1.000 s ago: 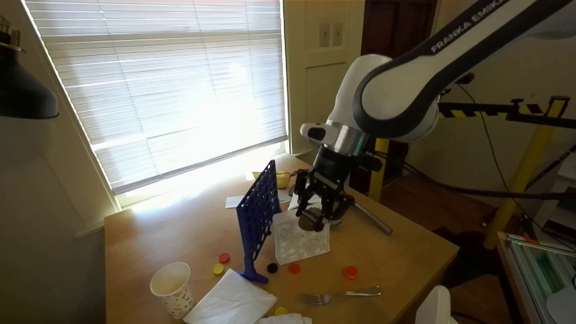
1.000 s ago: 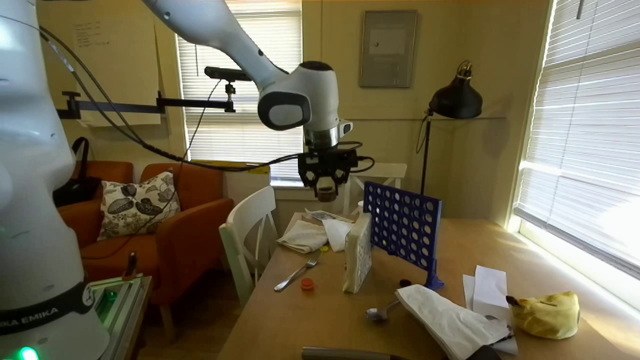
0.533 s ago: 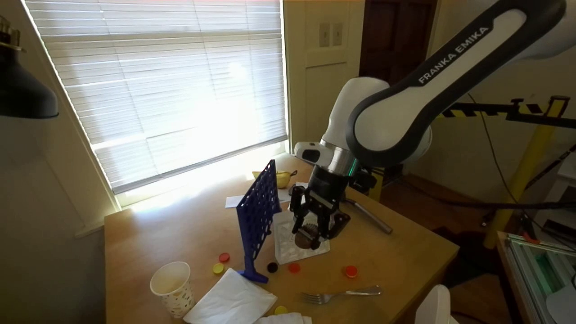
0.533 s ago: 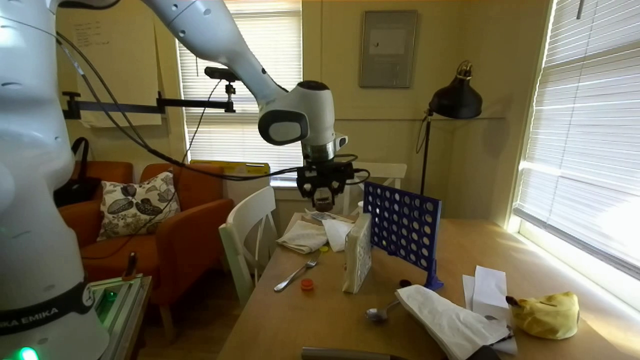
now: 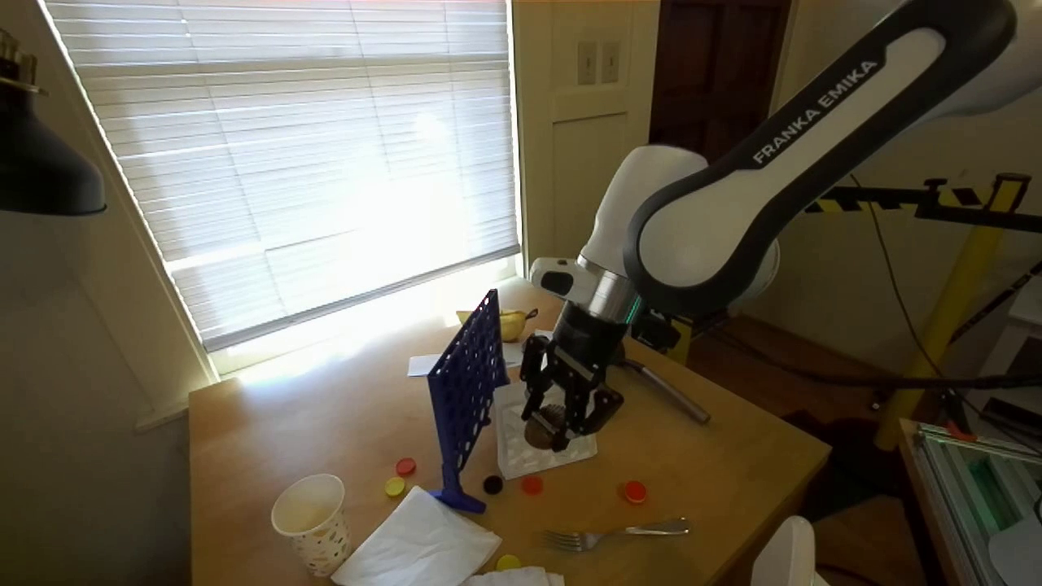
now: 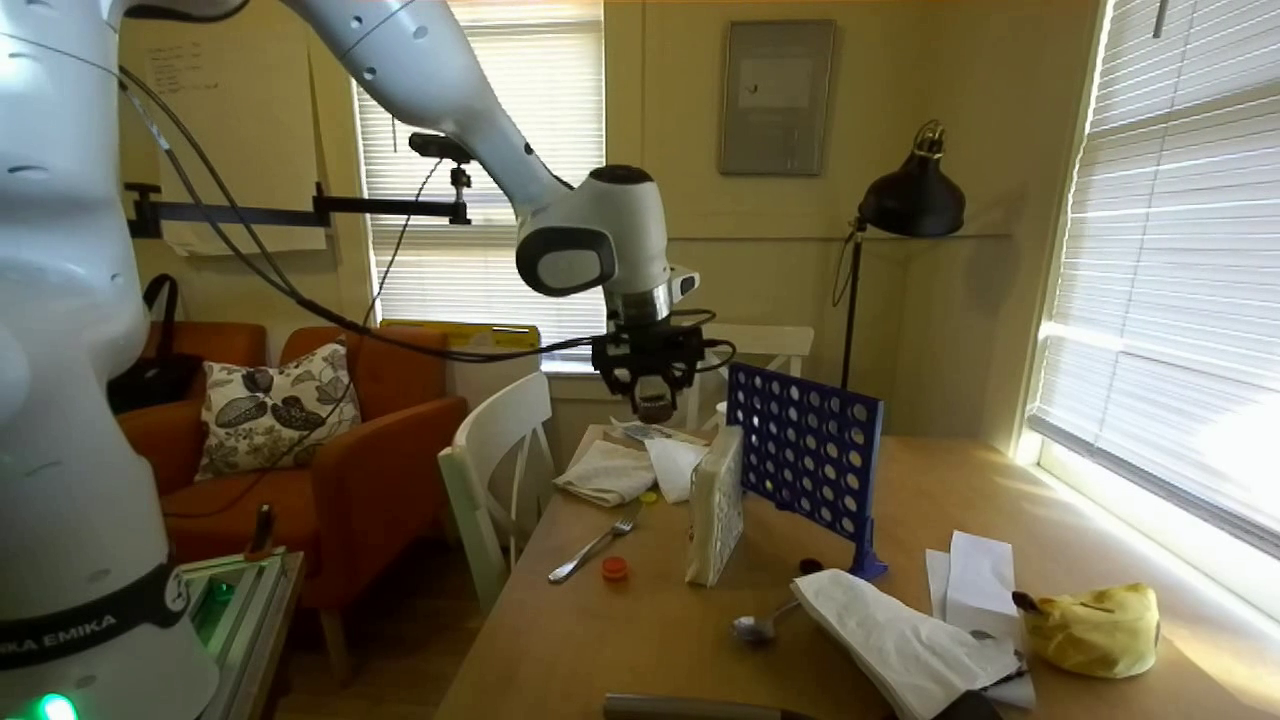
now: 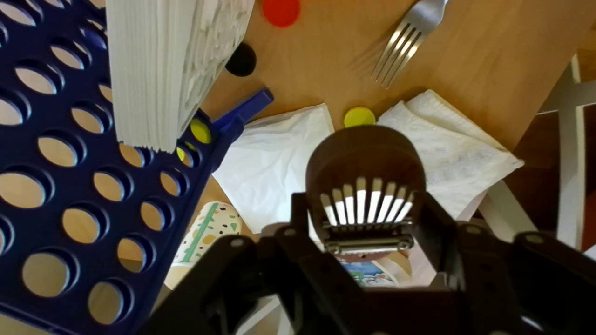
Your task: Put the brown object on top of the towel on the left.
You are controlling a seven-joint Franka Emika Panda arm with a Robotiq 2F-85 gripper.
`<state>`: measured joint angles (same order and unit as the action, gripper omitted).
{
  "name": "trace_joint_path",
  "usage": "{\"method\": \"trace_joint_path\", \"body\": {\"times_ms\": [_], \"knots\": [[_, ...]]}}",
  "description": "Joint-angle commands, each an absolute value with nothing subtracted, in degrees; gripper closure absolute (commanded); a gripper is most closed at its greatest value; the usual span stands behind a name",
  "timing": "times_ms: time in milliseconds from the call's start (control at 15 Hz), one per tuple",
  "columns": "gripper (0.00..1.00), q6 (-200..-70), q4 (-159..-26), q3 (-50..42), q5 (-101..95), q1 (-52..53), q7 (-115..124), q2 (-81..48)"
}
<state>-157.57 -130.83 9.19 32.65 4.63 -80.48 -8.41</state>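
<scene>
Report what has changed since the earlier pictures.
In both exterior views the tool has come lower over the table, carrying the brown object along. Nothing was taken hold of or let go. The white napkins, blue rack, fork and paper cup stayed put.

Smooth, plastic-looking brown object (image 7: 365, 151) with shiny metal bar (image 7: 368, 245), polished metal fork (image 7: 424, 17), matt cloth towel (image 7: 447, 149), creased paper napkin (image 7: 279, 163), smooth plastic grid (image 7: 67, 186), smooth paper cup (image 5: 324, 547), smooth wood tabletop (image 7: 489, 60) with soft sheen
</scene>
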Motion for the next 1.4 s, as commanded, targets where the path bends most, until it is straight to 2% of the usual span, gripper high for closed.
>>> {"method": "trace_joint_path", "body": {"times_ms": [0,400,600,1000,1067,1333], "knots": [[0.67,-163.7,-128.8,10.1,29.9,5.4,-69.1,-13.2],[0.67,-172.3,-123.6,10.6,31.9,12.4,-56.9,-21.2],[0.67,-173.5,-120.5,7.9,29.0,17.6,-52.0,-24.6],[0.67,-172.2,-116.8,12.6,31.4,18.3,-53.2,-29.1],[0.67,-172.5,-117.6,16.5,22.9,14.1,-46.6,-29.7],[0.67,-168.5,-118.3,18.8,12.9,11.8,-40.1,-31.1]]}}
